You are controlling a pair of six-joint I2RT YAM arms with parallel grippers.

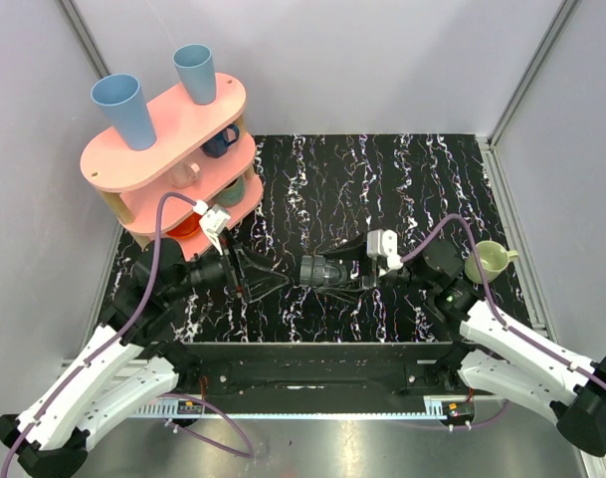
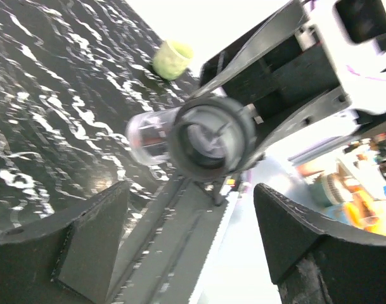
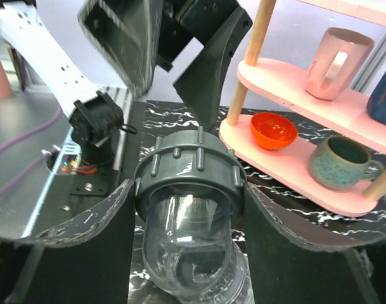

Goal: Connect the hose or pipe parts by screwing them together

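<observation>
My right pincer (image 3: 189, 209) is clenched on the clear coupling (image 3: 193, 259), which has the grey nut (image 3: 189, 174) on its end, over the middle of the table (image 1: 382, 179). My left pincer (image 1: 266, 284) is spread wide at the nut's 9 o'clock, near it but not touching.

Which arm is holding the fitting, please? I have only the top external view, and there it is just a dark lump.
Observer: The right wrist view shows the right jaws closed on the fitting, one on each side.
Operator: Is it a single piece?
Observer: It is a clear tube with a grey ribbed nut around its end.
Operator: And the left jaws?
Observer: In the left wrist view they stand open, apart from the nut, looking into its open end.
</observation>
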